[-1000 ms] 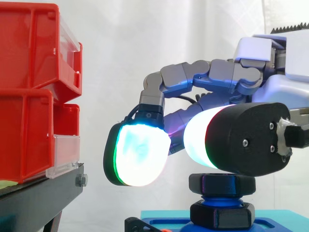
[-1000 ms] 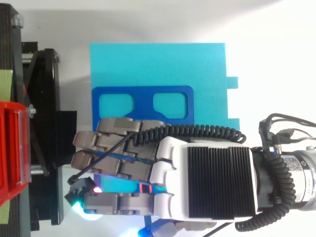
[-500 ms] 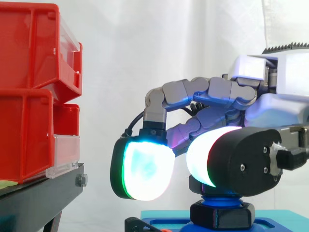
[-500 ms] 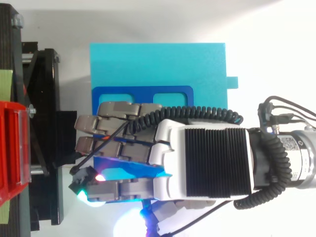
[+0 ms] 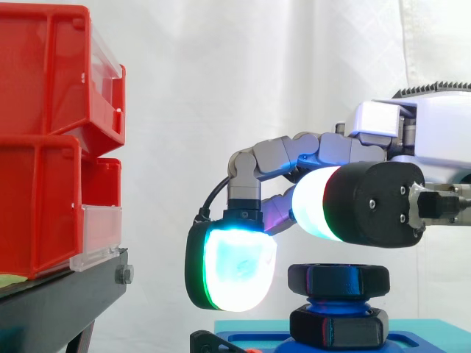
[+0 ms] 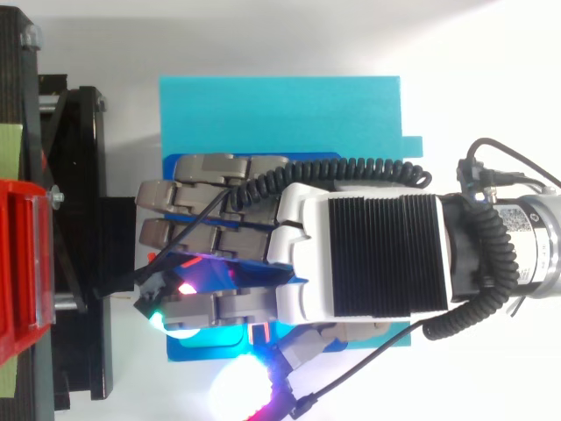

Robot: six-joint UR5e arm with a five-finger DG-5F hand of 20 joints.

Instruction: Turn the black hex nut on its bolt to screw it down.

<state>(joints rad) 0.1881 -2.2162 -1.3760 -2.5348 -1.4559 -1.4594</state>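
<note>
I see the hand (image 5: 346, 147) hanging over the work with its fingers curled and nothing held in them. The black hex nut (image 5: 338, 278) sits on its blue bolt (image 5: 335, 301) just under the thumb pad (image 5: 315, 213) and just beside the cyan-white fingertip (image 5: 234, 268), with a narrow gap to each. Lower down, a second black hex piece (image 5: 338, 327) rests on the blue fixture (image 5: 254, 342). Red bins (image 5: 44, 140) stand well beyond the fingertips.

Red plastic bins (image 5: 44, 147), upper left. White fabric curtain (image 5: 257, 73). Black hex nut (image 5: 338, 279), blue threaded bolt (image 5: 333, 304). Cyan flat base plate (image 6: 280, 114). Grey-white robot hand (image 6: 368, 254); pads (image 5: 235, 265) cyan-white, green-edged.
</note>
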